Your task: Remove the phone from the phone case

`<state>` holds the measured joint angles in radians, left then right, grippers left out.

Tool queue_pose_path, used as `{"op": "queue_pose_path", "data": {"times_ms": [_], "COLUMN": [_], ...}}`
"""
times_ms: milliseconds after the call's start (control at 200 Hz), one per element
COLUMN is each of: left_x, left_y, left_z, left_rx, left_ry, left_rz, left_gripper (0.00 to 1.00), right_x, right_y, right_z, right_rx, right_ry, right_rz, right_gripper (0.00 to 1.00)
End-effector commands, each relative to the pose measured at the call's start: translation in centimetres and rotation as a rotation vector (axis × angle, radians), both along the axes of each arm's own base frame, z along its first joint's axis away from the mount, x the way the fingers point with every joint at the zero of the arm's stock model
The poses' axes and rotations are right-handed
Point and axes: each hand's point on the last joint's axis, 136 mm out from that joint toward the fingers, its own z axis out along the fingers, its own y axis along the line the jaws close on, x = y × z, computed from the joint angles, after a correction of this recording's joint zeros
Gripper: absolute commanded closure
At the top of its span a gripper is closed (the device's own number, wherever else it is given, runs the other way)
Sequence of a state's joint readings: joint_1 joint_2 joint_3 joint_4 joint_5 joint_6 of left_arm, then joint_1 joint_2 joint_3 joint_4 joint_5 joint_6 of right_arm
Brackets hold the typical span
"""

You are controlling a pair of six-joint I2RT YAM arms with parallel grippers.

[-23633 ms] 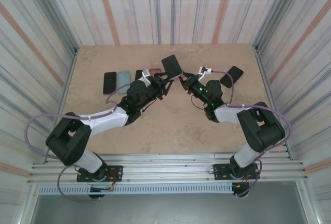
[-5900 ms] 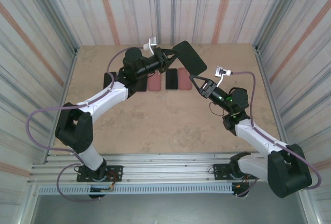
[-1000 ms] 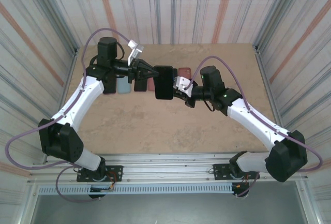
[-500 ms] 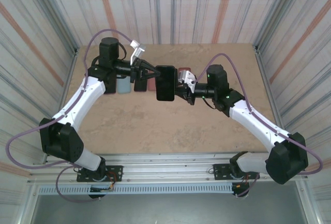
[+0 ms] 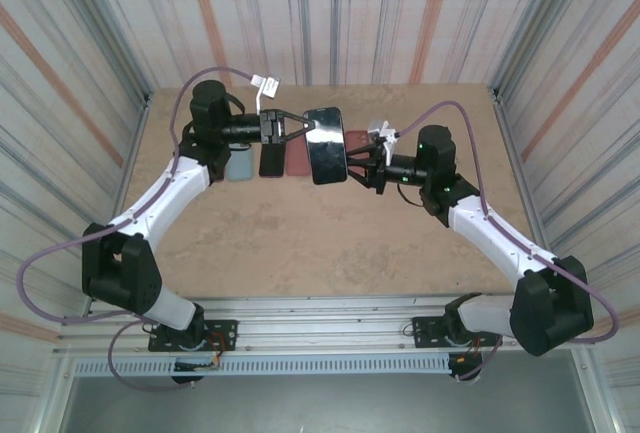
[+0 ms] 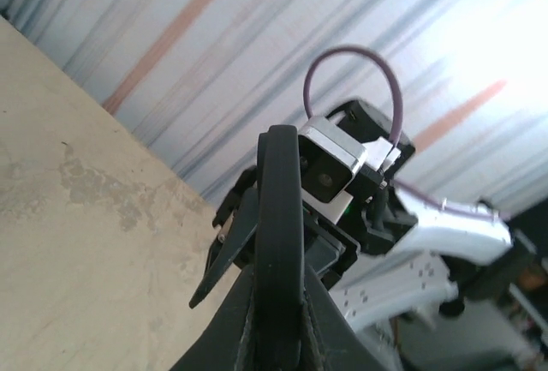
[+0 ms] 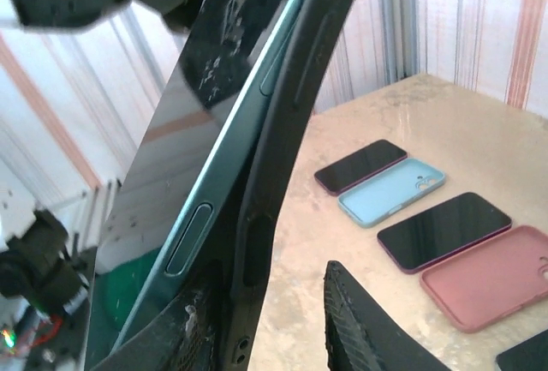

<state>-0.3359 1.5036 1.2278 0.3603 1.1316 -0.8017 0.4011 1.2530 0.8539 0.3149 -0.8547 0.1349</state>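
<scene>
You have the phone (image 5: 328,145) up in the air over the far middle of the worktop (image 5: 300,243), dark face towards the top camera, between your two arms; it sits in its black case (image 7: 291,114); from the right wrist the phone's shiny side with its long buttons lies against the case's black rim, and you cannot tell from that view how far the two are apart. Your left tool (image 5: 308,133) is clamped on the phone's left edge; in the left wrist view the phone (image 6: 281,242) stands edge-on, pinched between the dark fingers (image 6: 330,337) at the bottom of the view. Your right tool (image 5: 355,161) is at the phone's right edge with its jaws parted; one finger (image 7: 364,324) stands clear of the case, with worktop showing in the gap, so it is not gripping.

Under and behind the phone a row lies flat on the worktop along the far side; from the left, a blue case (image 5: 238,164), a dark spare phone (image 5: 271,160), a pink case (image 5: 298,160); a reddish item (image 5: 357,139) lies just right of the held phone. The right wrist view shows another dark handset (image 7: 360,165) beside the blue case.
</scene>
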Motion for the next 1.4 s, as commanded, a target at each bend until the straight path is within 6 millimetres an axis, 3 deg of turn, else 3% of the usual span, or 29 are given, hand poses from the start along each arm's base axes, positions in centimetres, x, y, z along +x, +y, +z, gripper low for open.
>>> {"op": "queue_pose_path", "data": {"times_ms": [0, 341, 451, 616, 817, 1032, 1218, 1393], "left_x": [2.7, 4.7, 4.6, 4.6, 5.1, 5.9, 6.4, 6.7], "left_y": [0.6, 0.8, 0.1, -0.6, -0.7, -0.7, -0.7, -0.9], "left_z": [2.4, 2.0, 1.8, 1.7, 0.5, -1.1, -2.4, -3.6], "left_rx": [-0.134, -0.259, -0.280, -0.284, -0.256, -0.247, -0.242, -0.232], "left_ry": [0.067, 0.289, 0.338, 0.379, 0.435, 0.497, 0.532, 0.560], "left_rz": [0.165, 0.286, 0.285, 0.282, 0.302, 0.330, 0.347, 0.355], "left_gripper": [1.00, 1.00, 1.00, 1.00, 1.00, 0.88, 0.83, 0.70], "right_x": [-1.0, 0.7, 1.1, 1.6, 2.0, 2.5, 3.3, 3.7], "right_y": [0.5, -1.0, -1.6, -1.9, -2.0, -1.9, -1.9, -2.1], "right_z": [3.3, 5.0, 5.6, 5.8, 5.9, 4.9, 3.0, 1.8], "right_rx": [0.156, 0.394, 0.465, 0.530, 0.595, 0.621, 0.635, 0.648], "right_ry": [0.097, 0.368, 0.428, 0.503, 0.590, 0.675, 0.796, 0.863], "right_rz": [0.057, -0.100, -0.141, -0.163, -0.157, -0.166, -0.207, -0.252], "right_gripper": [0.64, 0.61, 0.62, 0.67, 0.84, 1.00, 1.00, 1.00]}}
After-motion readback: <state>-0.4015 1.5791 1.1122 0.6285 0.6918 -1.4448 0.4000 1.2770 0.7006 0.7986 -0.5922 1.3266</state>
